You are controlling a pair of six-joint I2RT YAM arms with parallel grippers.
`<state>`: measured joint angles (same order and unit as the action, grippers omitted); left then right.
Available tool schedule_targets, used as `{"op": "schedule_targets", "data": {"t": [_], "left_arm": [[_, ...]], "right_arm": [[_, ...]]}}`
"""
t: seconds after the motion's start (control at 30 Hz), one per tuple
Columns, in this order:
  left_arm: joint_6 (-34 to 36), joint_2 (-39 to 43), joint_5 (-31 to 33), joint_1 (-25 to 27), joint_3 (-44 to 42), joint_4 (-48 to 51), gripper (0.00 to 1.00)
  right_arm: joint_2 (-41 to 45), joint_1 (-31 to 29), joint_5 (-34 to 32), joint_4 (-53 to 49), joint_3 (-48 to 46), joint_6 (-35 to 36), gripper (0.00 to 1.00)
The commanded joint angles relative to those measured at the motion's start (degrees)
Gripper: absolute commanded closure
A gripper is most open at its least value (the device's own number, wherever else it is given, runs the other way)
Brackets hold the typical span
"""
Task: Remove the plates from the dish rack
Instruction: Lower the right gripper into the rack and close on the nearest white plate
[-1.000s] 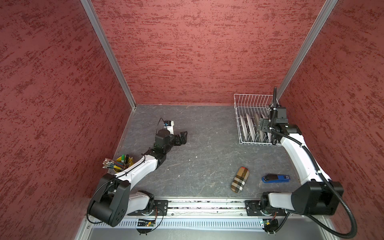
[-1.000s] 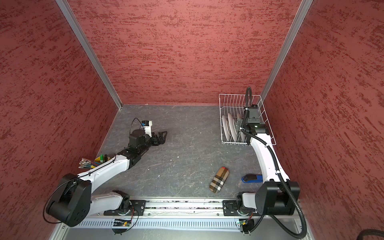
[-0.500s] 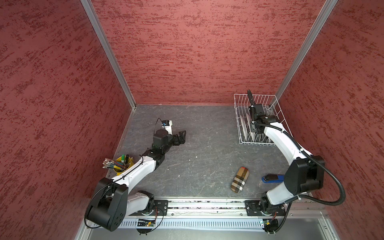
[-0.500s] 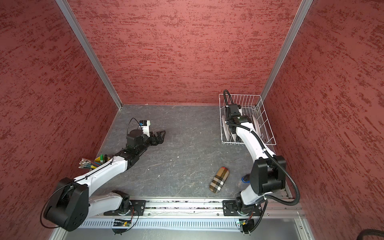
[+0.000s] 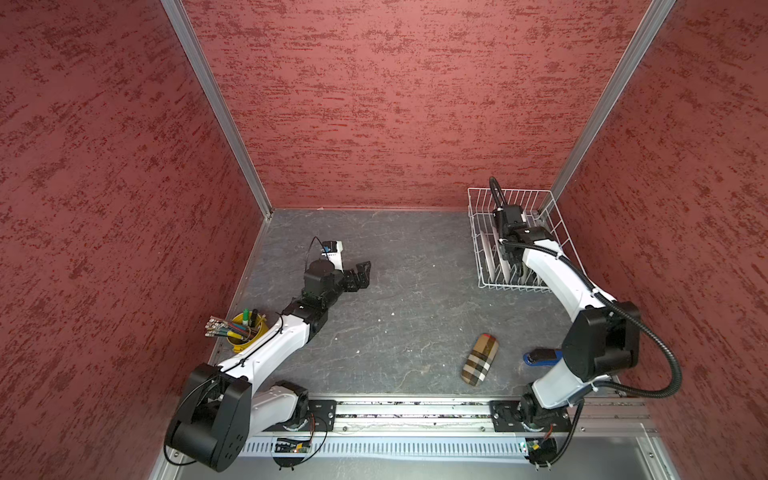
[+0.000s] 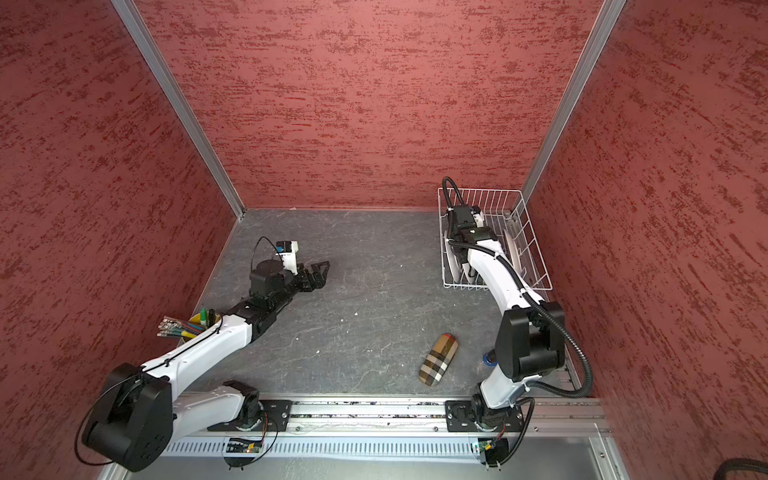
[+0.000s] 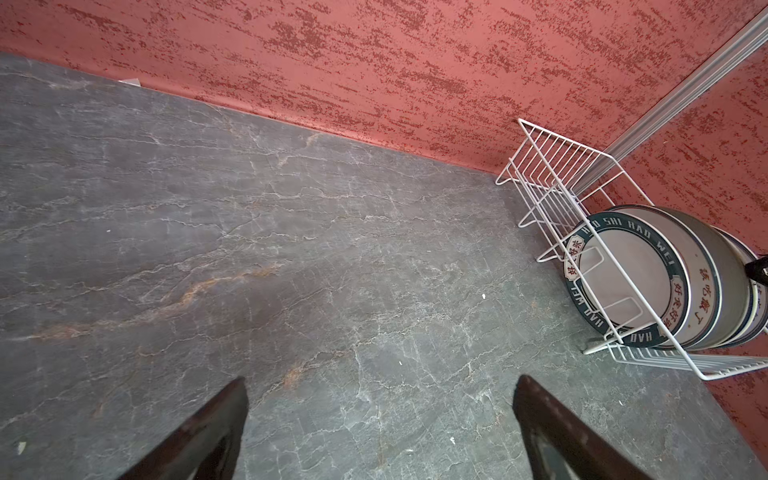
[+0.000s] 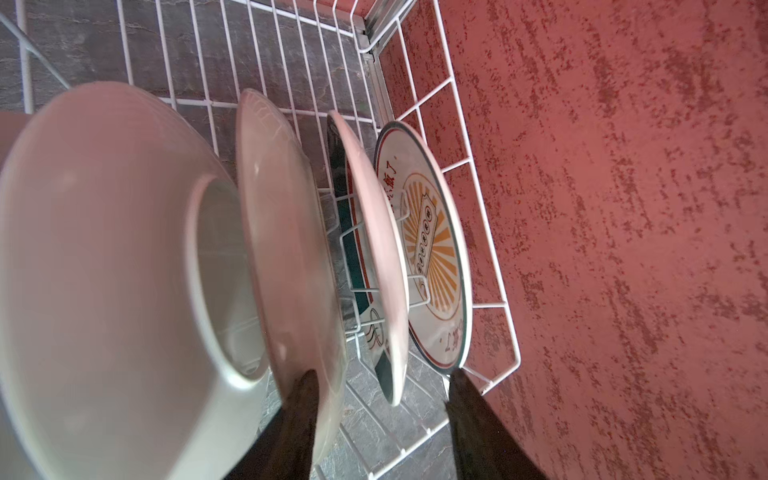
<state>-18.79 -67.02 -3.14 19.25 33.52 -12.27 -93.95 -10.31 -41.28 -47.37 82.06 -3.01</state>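
Observation:
The white wire dish rack (image 5: 474,232) (image 6: 536,259) (image 7: 552,166) stands in the back right corner with several plates on edge in it. My right gripper (image 5: 513,266) (image 6: 467,270) (image 8: 382,372) reaches down into the rack, open part way. Beyond its fingers stand a green-rimmed plate (image 8: 376,257) and a sunburst plate (image 8: 436,257). One finger lies against a pale plate (image 8: 286,232); beside that stands a deep white dish (image 8: 104,270). A lettered-rim plate (image 7: 623,282) faces the left wrist camera. My left gripper (image 5: 360,272) (image 6: 319,270) (image 7: 380,379) hovers wide open and empty over mid-table.
A yellow cup of pens (image 5: 243,332) sits at the left edge by my left arm. A plaid case (image 5: 480,363) and a blue object (image 5: 536,358) lie near the front right. Red walls close in behind and beside the rack.
My right wrist has swung from the rack's right side toward its left over the plates, and its jaws have narrowed. The left gripper has hardly moved.

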Motion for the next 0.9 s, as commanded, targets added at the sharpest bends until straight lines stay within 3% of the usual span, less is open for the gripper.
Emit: {"op": "schedule_targets", "data": {"t": [0.0, 0.27, 0.57, 0.87], "left_arm": [[0.3, 1.3, 0.5, -0.2, -0.7, 0.9, 0.01], [0.4, 1.1, 0.6, -0.3, -0.7, 0.7, 0.01], [0.6, 1.5, 0.7, -0.3, -0.3, 1.4, 0.01], [0.4, 2.1, 0.7, -0.3, -0.5, 1.9, 0.01]], "right_arm": [[-0.8, -1.2, 1.2, 0.7, 1.6, -0.6, 0.47], [0.2, -2.4, 1.5, 0.7, 1.1, -1.6, 0.41], [0.9, -4.1, 1.2, 1.6, 0.4, -1.7, 0.41], [-1.6, -3.7, -0.6, 4.8, -0.9, 0.5, 0.48]]}}
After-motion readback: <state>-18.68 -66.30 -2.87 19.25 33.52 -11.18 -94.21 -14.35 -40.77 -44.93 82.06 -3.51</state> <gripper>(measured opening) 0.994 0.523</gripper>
